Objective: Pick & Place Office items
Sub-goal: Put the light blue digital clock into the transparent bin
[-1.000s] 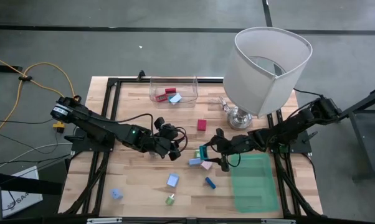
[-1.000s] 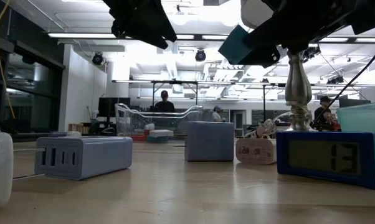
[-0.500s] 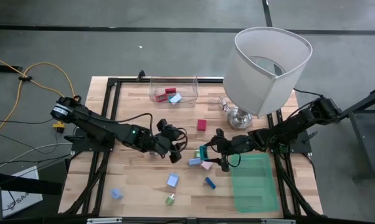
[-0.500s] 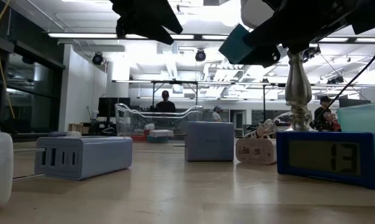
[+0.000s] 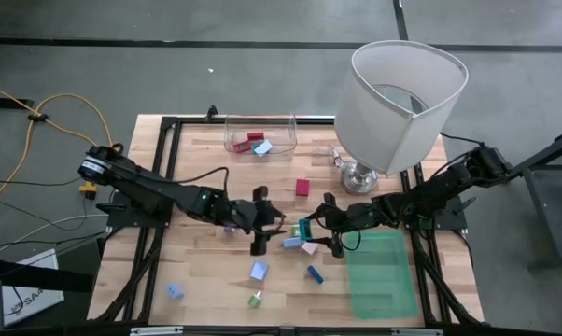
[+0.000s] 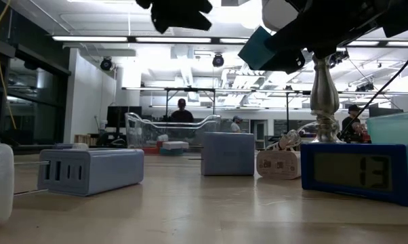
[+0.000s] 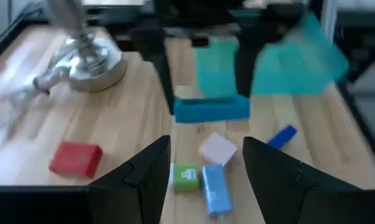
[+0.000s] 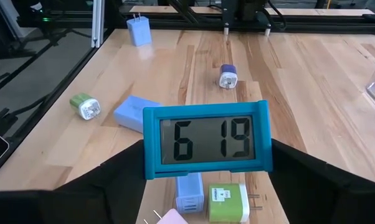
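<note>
Butcher-block planks of pale wood make up the table (image 5: 206,271), framed in black rails, with grey floor around it and a lit office hall beyond. The right gripper (image 8: 206,163) is clamped on a teal digital clock (image 8: 206,139), held above the table's middle. The left gripper (image 7: 203,163) hovers just beside it, fingers apart and empty. Small boxy plastic chargers (image 5: 259,271) lie scattered below; a clear bin (image 5: 260,133) holds more.
</note>
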Available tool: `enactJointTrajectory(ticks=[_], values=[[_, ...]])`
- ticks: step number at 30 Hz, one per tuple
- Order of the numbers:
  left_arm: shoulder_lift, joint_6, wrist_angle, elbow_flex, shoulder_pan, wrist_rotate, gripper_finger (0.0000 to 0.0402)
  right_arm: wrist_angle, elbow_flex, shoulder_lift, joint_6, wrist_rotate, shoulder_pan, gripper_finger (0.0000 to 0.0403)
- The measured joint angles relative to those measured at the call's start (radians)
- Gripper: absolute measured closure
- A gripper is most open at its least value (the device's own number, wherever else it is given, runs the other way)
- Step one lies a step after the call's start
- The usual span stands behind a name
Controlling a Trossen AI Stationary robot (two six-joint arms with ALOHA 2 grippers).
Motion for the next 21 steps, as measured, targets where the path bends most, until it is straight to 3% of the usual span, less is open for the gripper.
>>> enactJointTrajectory(ticks=[4, 11, 15, 18, 21], values=[[0.014, 0.162, 0.049, 0.0, -0.017, -0.009, 0.0209, -0.008, 0.0, 0.0, 0.0, 0.0, 0.0, 0.0123], [0.062, 0.315, 0.185, 0.001, -0.056, -0.043, 0.0209, -0.013, 0.0, 0.0, 0.004, 0.0, 0.0, 0.0116], [0.106, 0.072, 0.301, 0.0, -0.066, -0.123, 0.0209, -0.011, 0.0, 0.0, 0.003, 0.0, 0.0, 0.0122], [0.108, -0.161, 0.318, 0.0, -0.048, -0.141, 0.0209, -0.005, 0.0, 0.0, 0.003, 0.003, 0.0, 0.0123], [0.108, -0.302, 0.313, 0.0, -0.025, -0.142, 0.0209, 0.0, 0.0, 0.0, -0.002, 0.003, 0.0, 0.0118]])
